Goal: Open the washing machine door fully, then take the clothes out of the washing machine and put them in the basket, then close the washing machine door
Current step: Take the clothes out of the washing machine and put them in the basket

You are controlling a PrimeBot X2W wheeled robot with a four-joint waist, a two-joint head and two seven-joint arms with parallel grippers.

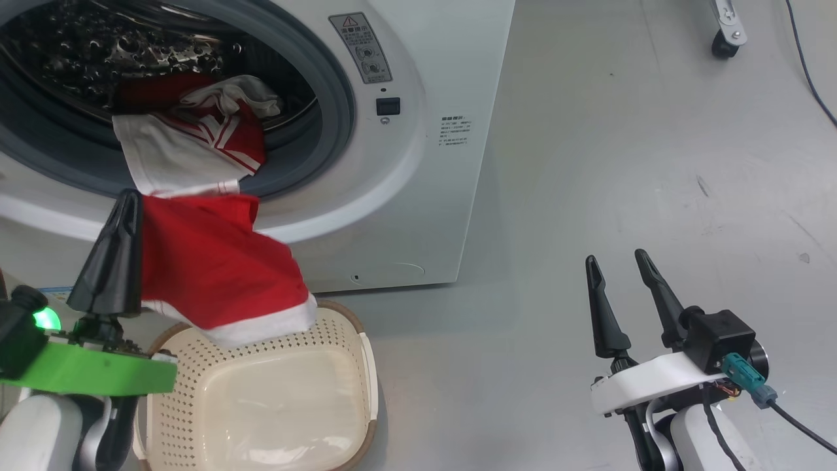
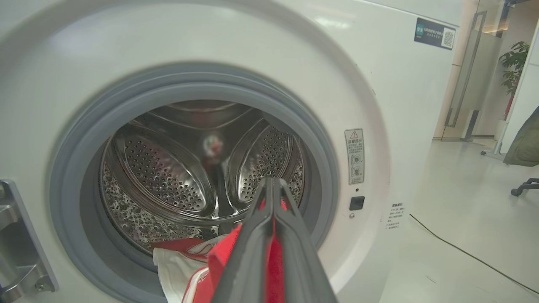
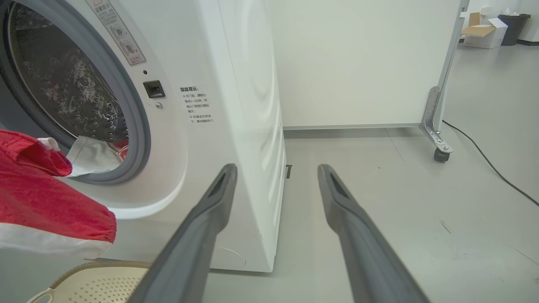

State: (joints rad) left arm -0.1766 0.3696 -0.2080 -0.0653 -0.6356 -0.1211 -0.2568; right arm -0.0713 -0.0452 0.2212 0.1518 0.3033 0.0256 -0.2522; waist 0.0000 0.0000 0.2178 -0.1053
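left pincer (image 1: 129, 203): shut flat on a fold of the red jersey (image 1: 216, 268), and held in front of the washing machine (image 1: 418, 196), just below its open mouth.
right pincer (image 1: 616, 258): fingers held wide apart with nothing between them, well to the right of the washing machine, above the floor (image 1: 588, 163).
red jersey: hung from the pinch down the washing machine's front, outside the drum (image 2: 168, 176); its white hem hangs free above the basket's rim on the washing machine's side.
bundle (image 1: 189, 144): white and red striped cloth is lodged in the lower mouth of the washing machine and spilled over the grey gasket (image 1: 333, 111).
basket: set on the floor at the foot of the washing machine's front.
handling: the cloth is judged light, limp and thin. It will sag and trail, may slide out of a single-layer pinch, and may be caught on the gasket lip or drag its neighbour along.
where to hold: a bunched fold or the thicker trimmed edge is judged best. On the bundle, the raised white crest is favoured.
count: one washing machine, one basket, two pincers. One garment is held and at least one more is counted in the mouth; whether the bundle is one piece or several cannot be told.
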